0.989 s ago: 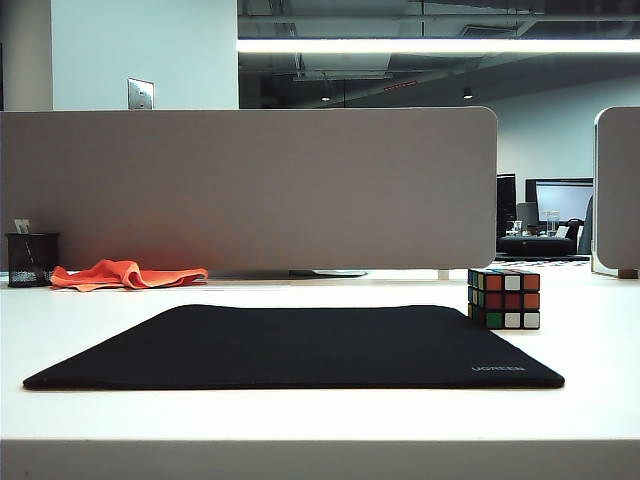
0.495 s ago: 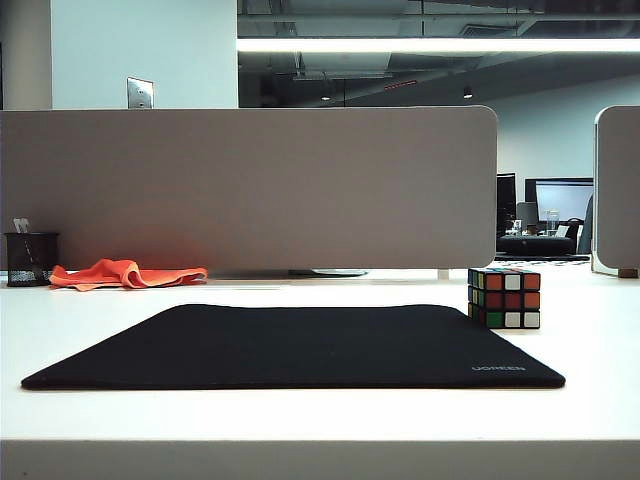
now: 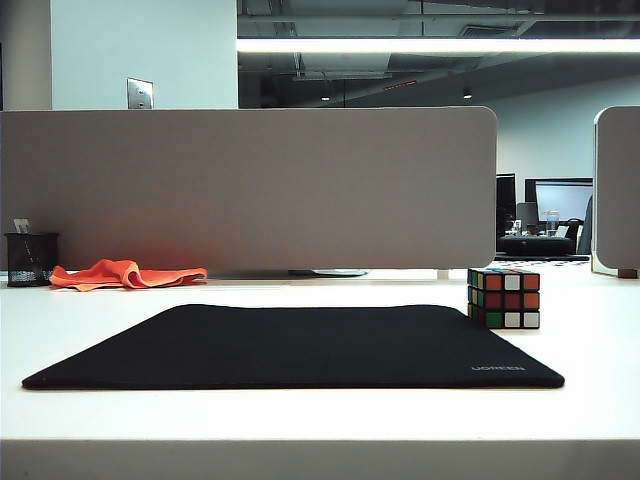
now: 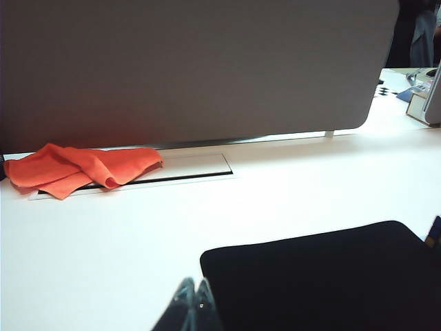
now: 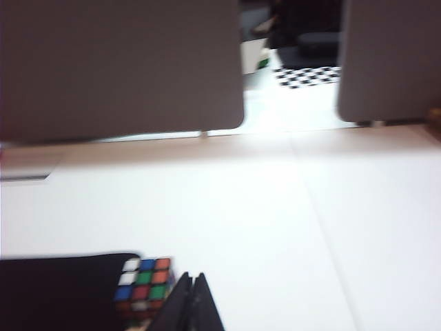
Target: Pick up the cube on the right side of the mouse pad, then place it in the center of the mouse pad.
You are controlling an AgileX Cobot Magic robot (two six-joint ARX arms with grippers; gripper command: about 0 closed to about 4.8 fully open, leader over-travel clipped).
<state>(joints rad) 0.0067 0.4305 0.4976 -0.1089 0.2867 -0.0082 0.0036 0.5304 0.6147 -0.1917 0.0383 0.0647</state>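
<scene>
- In the exterior view, nothing can be seen to have changed: the small scrambled puzzle cube (image 3: 504,298) and the large flat black cloth mouse pad (image 3: 300,345) show no shift on the white desk (image 3: 100,320).
- Neither arm has entered that view.

The white table (image 3: 300,420) carries 1 mouse pad (image 3: 300,345) and 1 cube (image 3: 504,298) at the pad's right edge. 1 orange cloth (image 3: 125,273) lies at the far left, with 1 black mesh pen holder (image 3: 31,259) left of it. 2 grey divider panels stand at the far side. 2 grippers, the left gripper (image 4: 193,307) and the right gripper (image 5: 191,303), show in the wrist views, jaws pressed together.
</scene>
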